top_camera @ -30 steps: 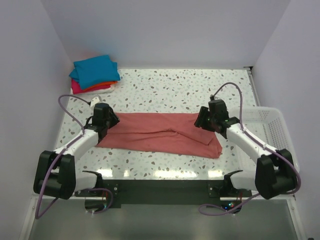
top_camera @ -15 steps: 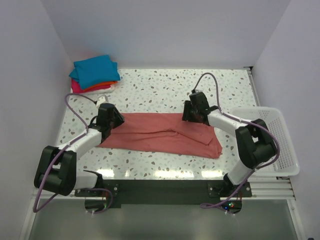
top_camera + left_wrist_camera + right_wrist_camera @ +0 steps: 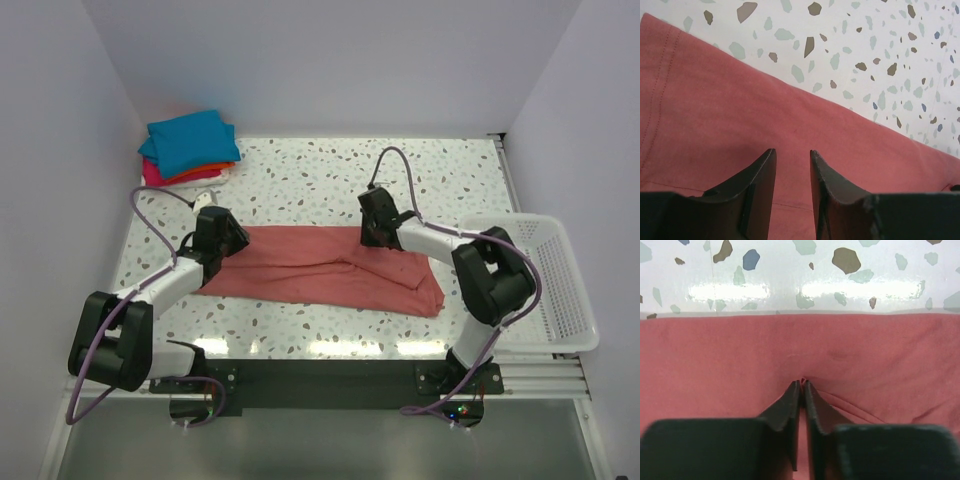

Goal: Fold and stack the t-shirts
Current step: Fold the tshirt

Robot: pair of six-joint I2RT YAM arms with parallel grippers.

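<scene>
Two arms work on one salmon-pink t-shirt [image 3: 320,268], which lies flattened into a long band across the middle of the tabletop [image 3: 330,175]. Its far edge is straight and its near-right corner trails toward the white mesh basket [image 3: 565,290]. The right gripper [image 3: 802,382] sits well inside the far edge near the band's middle, its jaws closed on a small pucker of cloth, with creases running out from the pinch. The left gripper [image 3: 791,152] is low over the left end, just inside the far edge near the stitched hem. Its jaws are parted a little, with only cloth showing through the gap.

The step looks like taking hold for a fold. To do it well, the left jaws should probably press down and close on all the edge layers together. That would match the right pinch farther in from the edge, so both ends lift level and the cloth carries over without skewing. The stack of folded tees [image 3: 190,150], teal-blue on top, sits in the far-left corner.
</scene>
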